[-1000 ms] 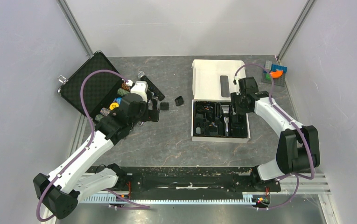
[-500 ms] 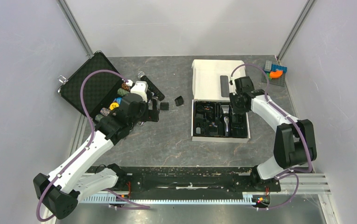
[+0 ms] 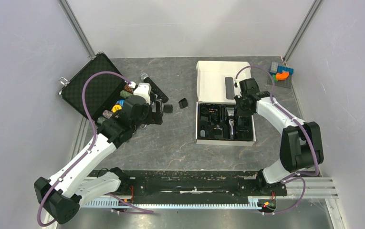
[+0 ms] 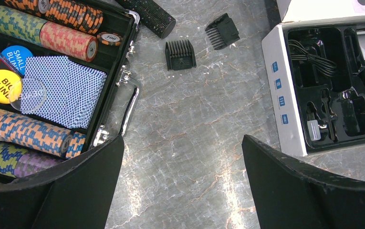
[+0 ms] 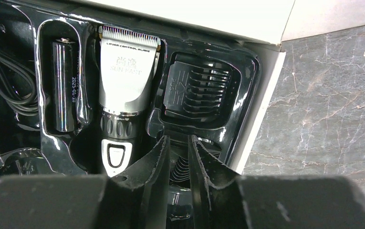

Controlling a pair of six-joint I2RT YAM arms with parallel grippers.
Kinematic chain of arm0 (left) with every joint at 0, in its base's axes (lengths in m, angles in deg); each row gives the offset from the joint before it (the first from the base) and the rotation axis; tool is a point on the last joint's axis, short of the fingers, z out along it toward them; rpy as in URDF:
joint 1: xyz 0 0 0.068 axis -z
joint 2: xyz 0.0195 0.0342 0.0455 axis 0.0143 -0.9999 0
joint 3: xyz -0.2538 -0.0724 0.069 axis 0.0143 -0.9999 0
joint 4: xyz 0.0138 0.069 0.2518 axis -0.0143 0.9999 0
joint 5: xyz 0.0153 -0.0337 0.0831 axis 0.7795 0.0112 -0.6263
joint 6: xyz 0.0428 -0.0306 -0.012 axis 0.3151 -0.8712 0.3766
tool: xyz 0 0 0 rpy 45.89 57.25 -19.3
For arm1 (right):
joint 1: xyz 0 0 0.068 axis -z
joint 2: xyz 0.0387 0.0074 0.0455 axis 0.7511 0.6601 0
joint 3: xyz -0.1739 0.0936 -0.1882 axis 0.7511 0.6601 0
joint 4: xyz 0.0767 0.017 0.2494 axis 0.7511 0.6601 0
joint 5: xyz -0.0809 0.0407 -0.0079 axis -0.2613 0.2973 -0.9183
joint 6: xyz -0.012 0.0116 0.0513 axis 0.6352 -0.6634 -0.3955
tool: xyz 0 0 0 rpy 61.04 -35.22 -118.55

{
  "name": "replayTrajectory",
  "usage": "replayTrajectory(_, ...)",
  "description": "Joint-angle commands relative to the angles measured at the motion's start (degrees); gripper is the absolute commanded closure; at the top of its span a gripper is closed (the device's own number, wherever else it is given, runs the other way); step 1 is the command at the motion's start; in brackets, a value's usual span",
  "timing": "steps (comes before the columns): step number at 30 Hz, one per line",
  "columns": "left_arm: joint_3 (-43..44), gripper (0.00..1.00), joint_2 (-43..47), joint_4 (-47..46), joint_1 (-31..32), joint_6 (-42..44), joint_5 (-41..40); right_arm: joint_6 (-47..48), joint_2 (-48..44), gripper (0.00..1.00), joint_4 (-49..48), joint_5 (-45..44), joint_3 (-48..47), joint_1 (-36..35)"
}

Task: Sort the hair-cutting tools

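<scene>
Left gripper (image 4: 182, 143) spread wide, holding nothing, over bare table; two loose comb attachments, nearer comb (image 4: 180, 54) and farther comb (image 4: 222, 31), lie between poker chip case (image 4: 129, 52) on left and white box (image 4: 285, 95) on right; right gripper (image 5: 178, 140) low over box tray, fingers almost together; ribbed comb (image 5: 179, 168) shows in the slit, cannot tell if pinched; hair clipper (image 5: 125, 90) and seated comb (image 5: 197, 90) in adjacent tray slots.

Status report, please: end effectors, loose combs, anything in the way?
Left end effector open above table. Right end effector nearly shut over tray. Two combs loose near microphone. Nothing blocks them.
</scene>
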Motion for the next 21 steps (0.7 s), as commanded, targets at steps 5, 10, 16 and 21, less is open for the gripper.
replayTrajectory(5,-0.07,0.00,0.90,-1.64,-0.12,0.22,0.34,2.85,0.97,0.80,2.30,2.15,1.78,-0.24)
replayTrajectory(10,-0.15,0.00,0.98,-1.71,-0.20,0.25,0.23,3.30,2.03,0.82,1.89,2.70,1.36,-0.25)
replayTrajectory(16,-0.15,0.00,0.80,-1.66,-0.29,0.22,0.25,2.84,-1.10,0.75,1.06,2.90,-2.12,-0.36)
replayTrajectory(21,-0.15,0.00,0.88,-1.72,-0.31,0.23,0.25,1.53,-5.24,0.66,0.29,2.07,-3.30,-0.31)
